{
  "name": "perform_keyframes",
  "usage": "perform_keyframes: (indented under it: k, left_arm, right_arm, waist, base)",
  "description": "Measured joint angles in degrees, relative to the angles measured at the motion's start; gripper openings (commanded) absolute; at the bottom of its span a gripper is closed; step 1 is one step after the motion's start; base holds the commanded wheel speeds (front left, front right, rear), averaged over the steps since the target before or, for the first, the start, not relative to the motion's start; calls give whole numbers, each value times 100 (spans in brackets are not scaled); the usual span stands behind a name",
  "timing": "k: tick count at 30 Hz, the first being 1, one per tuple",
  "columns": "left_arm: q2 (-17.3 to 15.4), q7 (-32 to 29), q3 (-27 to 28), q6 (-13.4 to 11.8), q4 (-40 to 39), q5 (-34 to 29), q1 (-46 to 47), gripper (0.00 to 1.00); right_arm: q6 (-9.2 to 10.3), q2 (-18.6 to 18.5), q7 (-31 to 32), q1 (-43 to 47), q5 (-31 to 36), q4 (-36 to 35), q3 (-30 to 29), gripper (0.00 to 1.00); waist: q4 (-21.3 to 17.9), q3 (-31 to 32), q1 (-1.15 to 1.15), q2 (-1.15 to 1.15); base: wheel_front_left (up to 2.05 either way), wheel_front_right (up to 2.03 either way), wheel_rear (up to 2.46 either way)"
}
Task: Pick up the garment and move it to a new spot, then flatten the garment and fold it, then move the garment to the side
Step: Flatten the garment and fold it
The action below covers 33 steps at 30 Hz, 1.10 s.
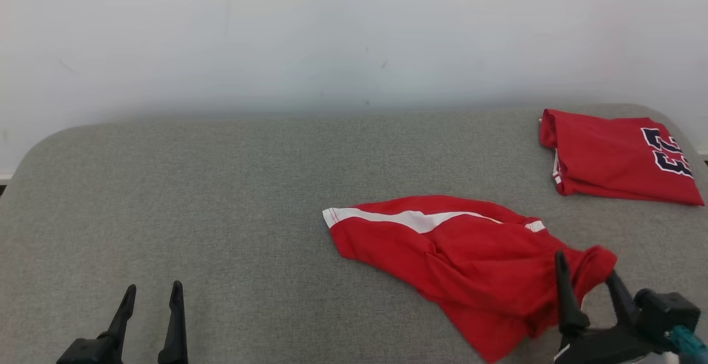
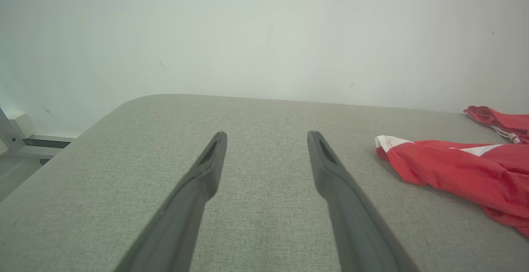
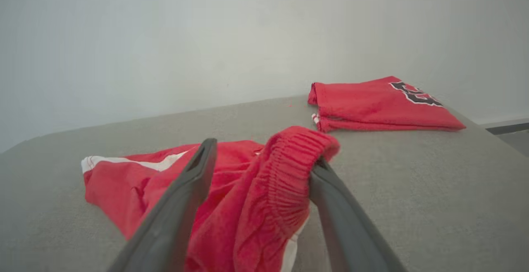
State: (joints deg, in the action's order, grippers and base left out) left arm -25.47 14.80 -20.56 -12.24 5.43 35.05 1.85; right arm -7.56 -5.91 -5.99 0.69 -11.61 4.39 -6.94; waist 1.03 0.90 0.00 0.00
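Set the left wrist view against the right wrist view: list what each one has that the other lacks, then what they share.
Left wrist view alone: the left gripper, jaws open over bare table, and a pale fixture past the table's edge. Right wrist view alone: the right gripper, jaws apart, the elastic waistband of the red shorts bunched between them against one finger, and dark lettering on the folded red garment. Shared: the grey table, the shorts with their white stripe, the folded garment, the white wall.

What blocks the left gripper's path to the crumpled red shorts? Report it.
Nothing visible does. Bare grey table lies between the left gripper and the crumpled red shorts. The folded red jersey sits apart, at the far right corner.
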Motion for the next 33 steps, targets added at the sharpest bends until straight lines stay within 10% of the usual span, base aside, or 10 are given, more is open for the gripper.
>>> perform_keyframes:
  k: [13,33]
  left_arm:
    - [-8,5,0,14,7,-9,26,100]
    - [-134,7,204,14,-32,30,41,100]
  right_arm:
    - [1,-59,1572,152,129,1172,-110,100]
    - [1,78,390,-103,230,-82,-55,100]
  waist:
    - [-142,-69,0,0]
    - [-636,-109,1,0]
  base:
    - [0,0,0]
    - [0,0,0]
